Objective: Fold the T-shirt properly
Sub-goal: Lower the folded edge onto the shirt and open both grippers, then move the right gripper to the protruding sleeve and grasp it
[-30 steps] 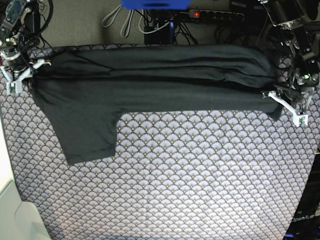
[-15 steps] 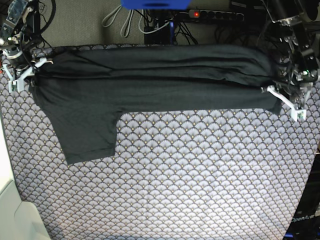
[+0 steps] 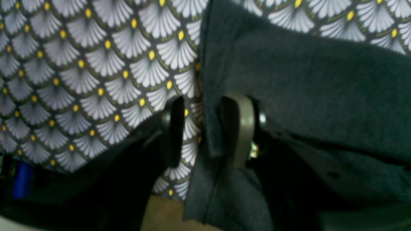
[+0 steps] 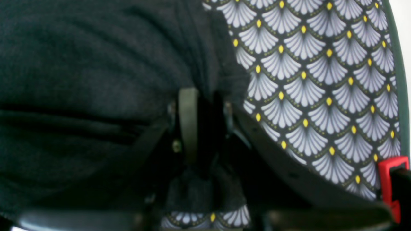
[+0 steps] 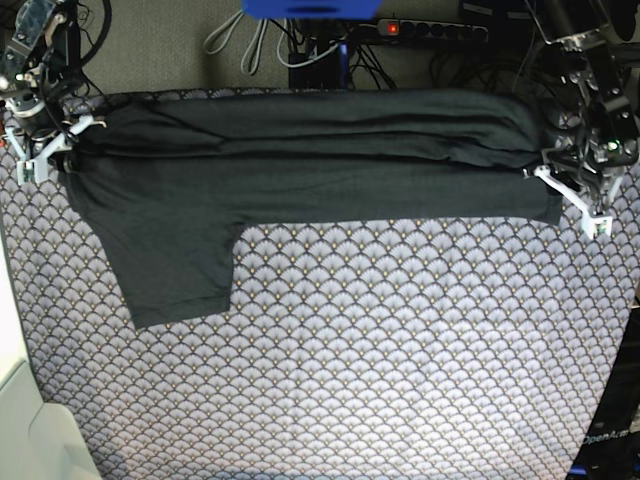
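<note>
The dark charcoal T-shirt (image 5: pixel 300 170) lies folded lengthwise along the far side of the table, with one sleeve (image 5: pixel 175 270) hanging toward me at the left. My left gripper (image 5: pixel 572 200) is at the shirt's right end. In the left wrist view (image 3: pixel 205 131) its fingers stand apart, with the shirt's edge (image 3: pixel 289 80) lying between them against the grey pad (image 3: pixel 239 128). My right gripper (image 5: pixel 45 145) is at the shirt's left end. In the right wrist view (image 4: pixel 208 125) dark fabric (image 4: pixel 96 64) fills the gap between its fingers.
The table carries a fan-patterned grey cloth (image 5: pixel 400 350). Cables and a power strip (image 5: pixel 430 30) lie on the floor behind the table. A blue object (image 5: pixel 310 8) sits at the far edge. A white surface (image 5: pixel 15 400) stands at the left front.
My left gripper has moved a little toward the far edge of the table, and the shirt's ends have barely shifted. The sleeve has stayed in place.
</note>
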Motion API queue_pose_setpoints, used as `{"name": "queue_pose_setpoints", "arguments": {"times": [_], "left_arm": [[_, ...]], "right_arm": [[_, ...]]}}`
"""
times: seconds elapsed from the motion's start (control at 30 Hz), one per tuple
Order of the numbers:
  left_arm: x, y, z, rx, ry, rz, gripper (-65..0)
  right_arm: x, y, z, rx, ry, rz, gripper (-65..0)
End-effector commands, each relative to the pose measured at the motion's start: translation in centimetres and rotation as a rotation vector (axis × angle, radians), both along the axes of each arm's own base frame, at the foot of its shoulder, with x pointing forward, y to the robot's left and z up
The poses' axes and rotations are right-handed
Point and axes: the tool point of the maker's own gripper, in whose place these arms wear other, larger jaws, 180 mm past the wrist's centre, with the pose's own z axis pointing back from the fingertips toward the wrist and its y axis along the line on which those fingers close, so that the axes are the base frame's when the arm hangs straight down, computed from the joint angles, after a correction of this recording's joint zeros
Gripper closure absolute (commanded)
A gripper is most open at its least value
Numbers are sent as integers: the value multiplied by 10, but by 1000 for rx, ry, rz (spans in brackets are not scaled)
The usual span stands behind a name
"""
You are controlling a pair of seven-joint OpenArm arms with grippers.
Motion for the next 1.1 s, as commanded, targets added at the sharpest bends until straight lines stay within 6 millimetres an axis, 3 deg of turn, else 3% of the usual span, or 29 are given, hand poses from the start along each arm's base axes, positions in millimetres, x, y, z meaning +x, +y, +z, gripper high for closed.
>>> {"name": "queue_pose_setpoints", "arguments": {"times": [0.0,0.13,0.33,0.43,0.6,0.77,0.93,1.07], "left_arm": [[8,5,13,23,-38,-6,-226],[0,6,16,42,-32,-17,-226],[-6,5,16,50,-24,-23,-227],[-11,5,12,49,-11,-23,-227],[-12,4,10,44,-5,-21,-228],[-17,2,7,44,6,-29,-229],[-23,3,4,43,20,-24,-229],[-30,3,0,47,41,-29,-229]], "right_arm": [[7,-6,13,-18,-45,0,-131],[11,-8,19,-25,-60,1,-140],[13,-27,54,-20,-178,-68,-140],[15,-30,58,-26,-188,-74,-140],[22,-20,55,-18,-179,-41,-140],[66,-4,58,-20,-141,58,-140],[128,-7,65,-54,-109,101,-140],[164,-13,60,-54,-75,84,-140]]}}
